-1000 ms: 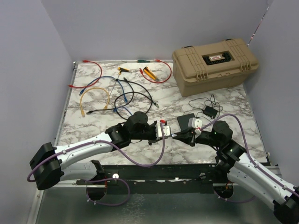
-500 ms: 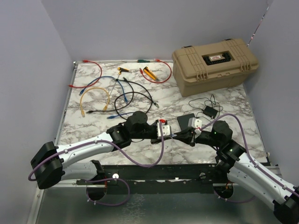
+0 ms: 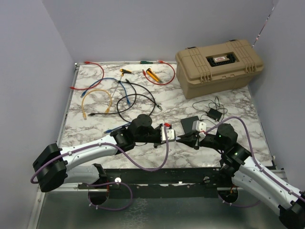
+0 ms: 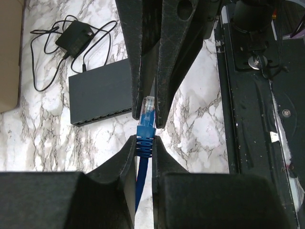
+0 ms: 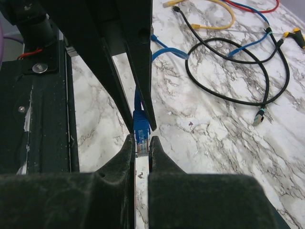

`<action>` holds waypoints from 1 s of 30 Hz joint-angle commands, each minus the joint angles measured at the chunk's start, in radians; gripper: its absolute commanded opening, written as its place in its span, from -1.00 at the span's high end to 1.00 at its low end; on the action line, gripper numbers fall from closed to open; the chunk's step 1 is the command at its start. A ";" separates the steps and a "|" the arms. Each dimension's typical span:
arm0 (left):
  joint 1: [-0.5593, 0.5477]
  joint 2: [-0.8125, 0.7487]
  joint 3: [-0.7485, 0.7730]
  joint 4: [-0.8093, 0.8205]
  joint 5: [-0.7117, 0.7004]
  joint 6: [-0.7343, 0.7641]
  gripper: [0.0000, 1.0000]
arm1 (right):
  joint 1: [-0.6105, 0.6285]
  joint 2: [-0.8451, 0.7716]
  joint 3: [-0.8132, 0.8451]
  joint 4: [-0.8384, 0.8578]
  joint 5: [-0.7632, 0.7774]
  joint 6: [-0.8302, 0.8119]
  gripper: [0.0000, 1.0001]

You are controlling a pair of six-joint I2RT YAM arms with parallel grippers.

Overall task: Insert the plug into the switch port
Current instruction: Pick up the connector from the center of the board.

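The left tool and right tool both pinch the blue plug above the tabletop, near the switch. The tan case sits lidded shut, its contents hidden.

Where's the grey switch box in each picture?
Top external: switch right of centre, just beyond the right end effector.
Left wrist: upper left, below the black adapter.
Right wrist: just a sliver, bottom right corner.
Shared landmark: the marble table; both wrist views also show the blue plug.

The switch is part hidden (behind the right claw)
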 commanded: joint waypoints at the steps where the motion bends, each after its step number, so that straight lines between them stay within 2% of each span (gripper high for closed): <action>1: -0.005 0.003 -0.006 -0.002 -0.002 -0.002 1.00 | 0.004 -0.011 0.006 0.026 0.008 0.017 0.91; 3: -0.005 -0.001 -0.023 0.023 -0.046 -0.019 1.00 | 0.005 -0.010 0.005 0.030 0.041 0.043 0.80; 5: -0.005 0.000 -0.041 0.052 -0.092 -0.037 1.00 | 0.005 -0.008 0.005 0.033 0.110 0.088 0.50; 7: -0.006 0.009 -0.059 0.087 -0.150 -0.067 1.00 | 0.005 -0.002 0.006 0.037 0.208 0.152 0.11; 10: -0.005 0.044 -0.079 0.133 -0.246 -0.113 1.00 | 0.005 0.029 0.028 0.009 0.375 0.283 -0.15; 15: -0.005 0.127 -0.105 0.213 -0.370 -0.184 1.00 | 0.005 0.124 0.113 -0.126 0.670 0.479 -0.78; 18: -0.006 0.181 -0.106 0.263 -0.448 -0.221 1.00 | 0.005 0.190 0.154 -0.189 0.789 0.535 -0.98; 25: -0.003 0.301 -0.070 0.346 -0.552 -0.284 0.95 | -0.013 0.321 0.227 -0.274 0.948 0.591 -1.00; 30: 0.000 0.411 -0.023 0.359 -0.503 -0.259 1.00 | -0.083 0.423 0.281 -0.283 0.931 0.601 -1.00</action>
